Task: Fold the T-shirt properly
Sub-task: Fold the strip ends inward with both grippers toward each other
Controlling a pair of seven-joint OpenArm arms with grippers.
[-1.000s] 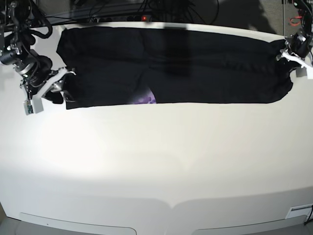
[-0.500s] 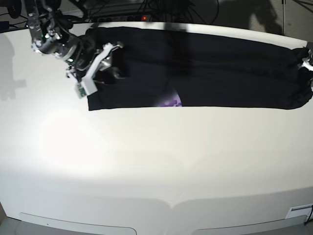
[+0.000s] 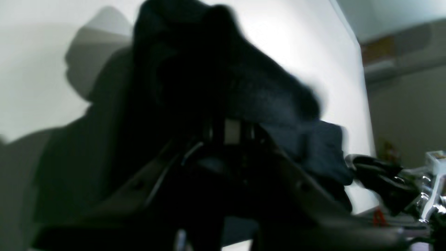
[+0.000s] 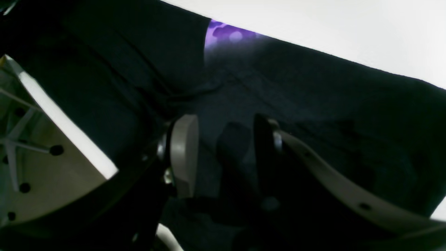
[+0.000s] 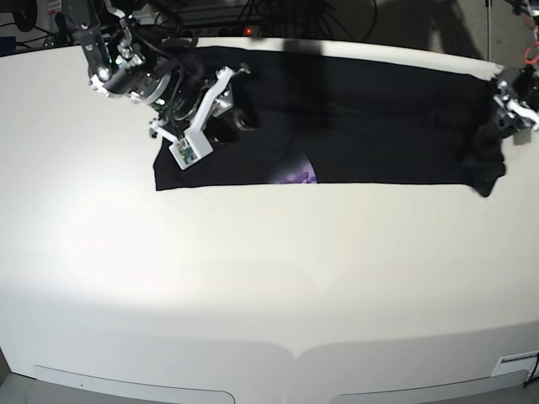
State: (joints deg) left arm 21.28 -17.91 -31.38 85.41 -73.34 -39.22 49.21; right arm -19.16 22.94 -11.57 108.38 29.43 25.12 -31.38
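Both grippers, right gripper (image 5: 229,99) and left gripper (image 5: 503,118), pinch the T-shirt (image 5: 370,118) (purple print peeking).

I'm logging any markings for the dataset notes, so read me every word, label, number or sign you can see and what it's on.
No readable text in any view.
The T-shirt shows only a purple patch of print at its near edge, no letters.
The small square tag by the right gripper is too small to read.
The left gripper, bunching cloth at the far end, shows no marking.
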